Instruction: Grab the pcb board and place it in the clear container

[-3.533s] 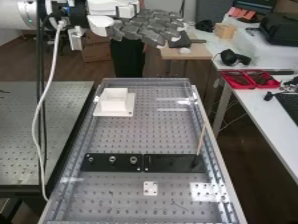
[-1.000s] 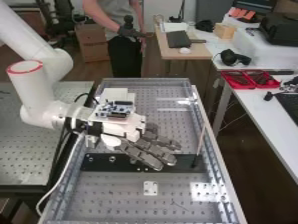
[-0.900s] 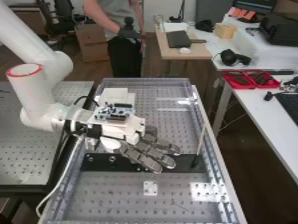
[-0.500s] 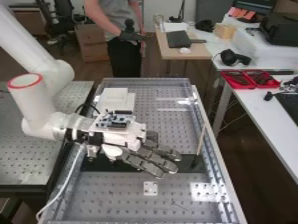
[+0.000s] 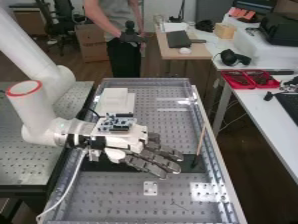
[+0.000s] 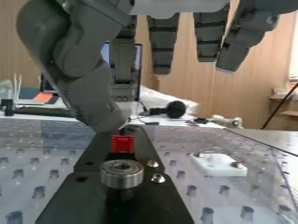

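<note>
Over the black strip (image 5: 106, 165) on the bench, the hand (image 5: 151, 161) is level, its fingers straight and pointing right and toward the near end. In the wrist view the hand (image 6: 163, 42) is open, the thumb hanging lower than the fingers. A small red piece, perhaps the pcb board (image 6: 124, 143), stands on the black strip (image 6: 159, 200) just below the thumb's tip, behind a round metal part (image 6: 122, 173). Whether the thumb touches it I cannot tell. I cannot tell which thing is the clear container.
A white square block (image 5: 114, 97) stands at the bench's far left. A thin upright stick (image 5: 200, 142) rises right of the fingers, and a small white plate (image 5: 150, 188) lies nearer. A blue circuit board (image 5: 116, 123) rides on the hand's mount. Clear edging (image 5: 223, 185) borders the perforated bed.
The hand has come from the upper left, down over the bench and the black strip. Over the last second it has shifted slightly toward the near end, its fingers staying straight.
</note>
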Motion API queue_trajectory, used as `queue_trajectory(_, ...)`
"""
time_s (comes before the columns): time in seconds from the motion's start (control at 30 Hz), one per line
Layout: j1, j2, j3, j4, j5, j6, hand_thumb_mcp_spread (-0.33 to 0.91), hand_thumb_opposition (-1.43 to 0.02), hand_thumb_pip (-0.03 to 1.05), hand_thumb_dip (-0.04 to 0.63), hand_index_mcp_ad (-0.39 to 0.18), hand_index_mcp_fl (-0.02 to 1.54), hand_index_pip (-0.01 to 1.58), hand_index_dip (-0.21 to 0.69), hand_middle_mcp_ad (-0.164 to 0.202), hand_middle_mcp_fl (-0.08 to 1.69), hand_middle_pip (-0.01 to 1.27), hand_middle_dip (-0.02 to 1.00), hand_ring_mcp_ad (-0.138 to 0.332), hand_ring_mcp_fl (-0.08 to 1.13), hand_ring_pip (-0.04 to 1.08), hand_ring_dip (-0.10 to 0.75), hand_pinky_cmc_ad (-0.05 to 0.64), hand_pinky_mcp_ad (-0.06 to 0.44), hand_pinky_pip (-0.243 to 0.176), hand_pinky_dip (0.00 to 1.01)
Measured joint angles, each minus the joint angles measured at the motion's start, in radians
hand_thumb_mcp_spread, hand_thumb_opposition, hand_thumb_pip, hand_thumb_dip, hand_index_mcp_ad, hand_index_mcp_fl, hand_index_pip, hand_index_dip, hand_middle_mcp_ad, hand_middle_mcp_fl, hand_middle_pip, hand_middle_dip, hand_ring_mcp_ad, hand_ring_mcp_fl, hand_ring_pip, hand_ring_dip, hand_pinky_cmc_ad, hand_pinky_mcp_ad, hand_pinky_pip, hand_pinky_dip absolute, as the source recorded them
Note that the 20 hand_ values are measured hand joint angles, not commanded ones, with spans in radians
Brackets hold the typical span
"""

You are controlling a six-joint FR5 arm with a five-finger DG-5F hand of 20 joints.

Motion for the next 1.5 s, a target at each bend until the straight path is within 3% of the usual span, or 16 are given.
queue_trajectory(1.5,-0.020,-0.045,0.031,-0.006,-0.033,0.022,0.42,-0.86,0.81,0.283,-0.131,0.14,1.56,0.002,0.077,0.16,0.12,0.16,0.265,0.01,0.10,0.016,0.262,0.213,-0.094,0.45)
